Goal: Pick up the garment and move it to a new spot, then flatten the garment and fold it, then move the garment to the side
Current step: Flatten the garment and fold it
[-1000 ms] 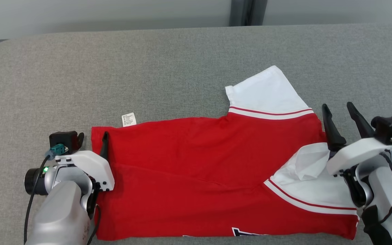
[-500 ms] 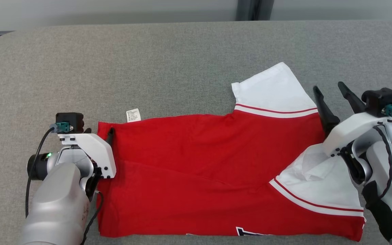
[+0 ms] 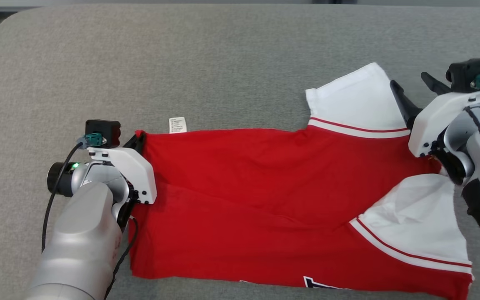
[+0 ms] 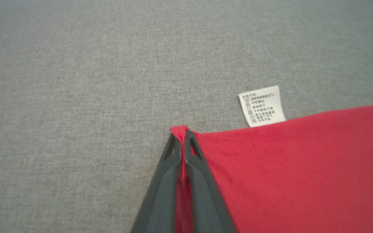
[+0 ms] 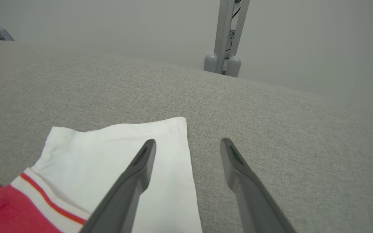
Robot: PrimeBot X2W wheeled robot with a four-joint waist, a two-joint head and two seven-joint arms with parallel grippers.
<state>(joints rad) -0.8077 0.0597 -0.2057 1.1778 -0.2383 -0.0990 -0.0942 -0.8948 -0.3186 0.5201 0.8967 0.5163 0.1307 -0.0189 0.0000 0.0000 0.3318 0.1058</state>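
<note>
Red short-sleeved jersey with white sleeves (image 3: 265, 187) lies flat on grey fabric-covered table (image 3: 223, 62), toward the table's near right. Left gripper (image 4: 182, 137) pinched tight on the jersey's far corner, left of the table's middle. Right gripper (image 5: 188, 142) fingers wide apart, holding nothing, over the far white sleeve (image 5: 92, 149).

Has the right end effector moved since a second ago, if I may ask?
Yes. Judged against the white sleeve, the right end effector has moved away from the robot: from level with the striped band to alongside the sleeve's white part.
</note>
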